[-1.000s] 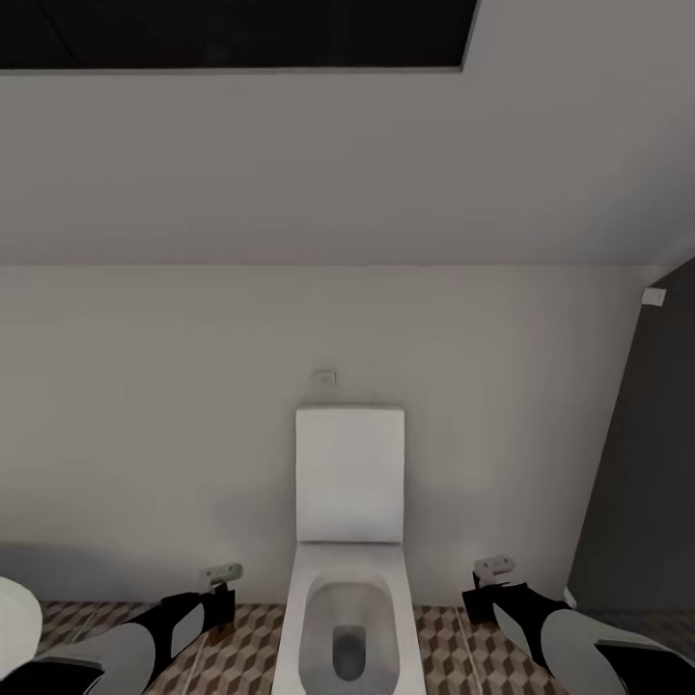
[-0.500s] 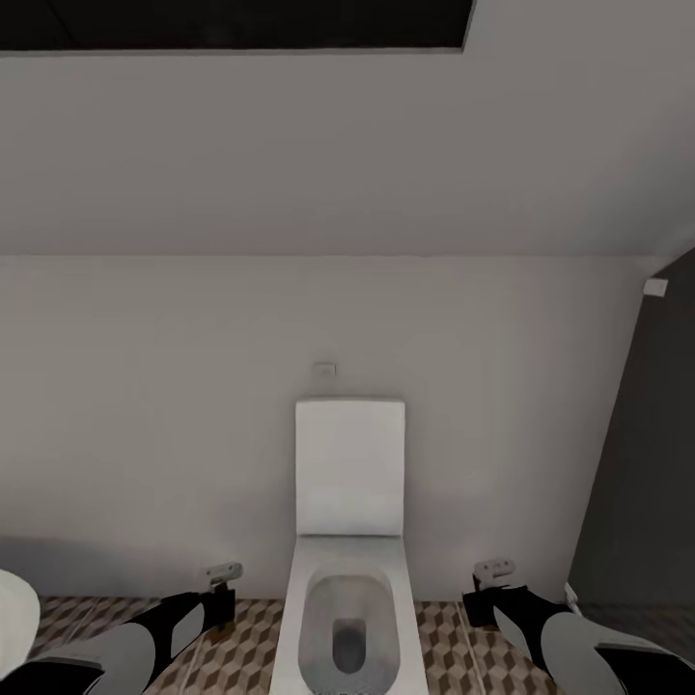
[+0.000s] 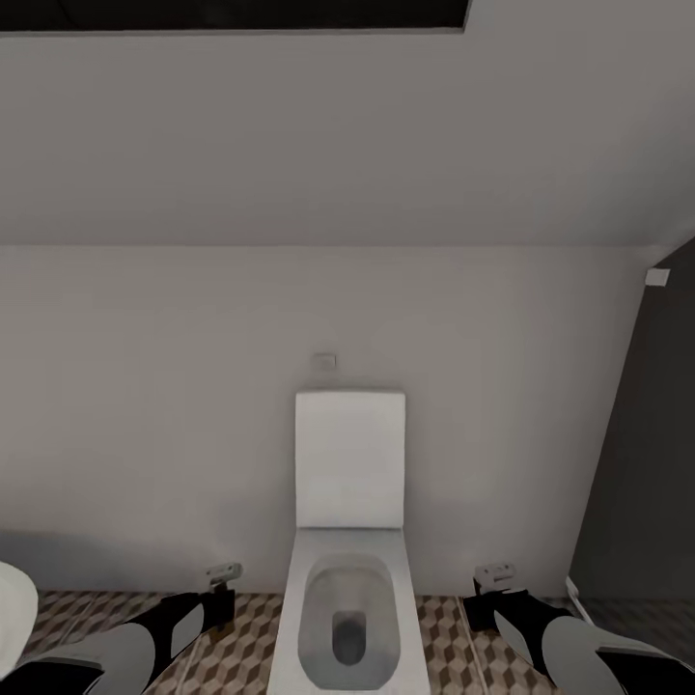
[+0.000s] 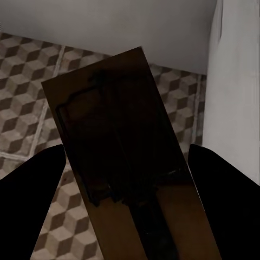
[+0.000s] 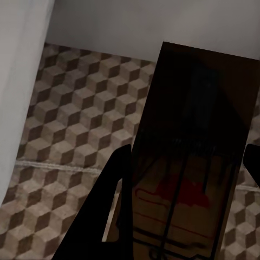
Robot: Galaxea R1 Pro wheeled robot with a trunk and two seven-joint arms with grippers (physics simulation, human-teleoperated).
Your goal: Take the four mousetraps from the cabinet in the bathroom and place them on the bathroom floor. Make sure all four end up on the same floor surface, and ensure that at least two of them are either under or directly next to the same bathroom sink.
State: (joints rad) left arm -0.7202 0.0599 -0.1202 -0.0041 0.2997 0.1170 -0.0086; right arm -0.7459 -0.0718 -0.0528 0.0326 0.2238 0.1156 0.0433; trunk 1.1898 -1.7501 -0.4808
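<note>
In the left wrist view a brown wooden mousetrap (image 4: 124, 135) with dark metal parts sits between the dark fingers of my left gripper (image 4: 127, 160), which is shut on it. My right gripper (image 5: 187, 157) is shut on a second mousetrap (image 5: 195, 130), a dark board with red print. Both hang above the cube-patterned bathroom floor (image 4: 27, 70) (image 5: 76, 108). The head view has my left gripper (image 3: 222, 585) and right gripper (image 3: 492, 587) low on either side of a toilet, over the bathroom floor (image 3: 236, 652). The cabinet is out of view, but the edge of the bathroom sink shows at the left.
A white toilet (image 3: 347, 579) with a tall cistern stands straight ahead against a pale wall (image 3: 145, 434). Its white side is close beside each gripper (image 4: 235, 81) (image 5: 21, 65). A dark grey panel (image 3: 647, 444) rises at the right. A white rounded shape (image 3: 12, 603) sits at the left edge.
The whole head picture has shifted slightly upward, so the camera has moved. Both arms keep the same pose, with the mousetraps still held.
</note>
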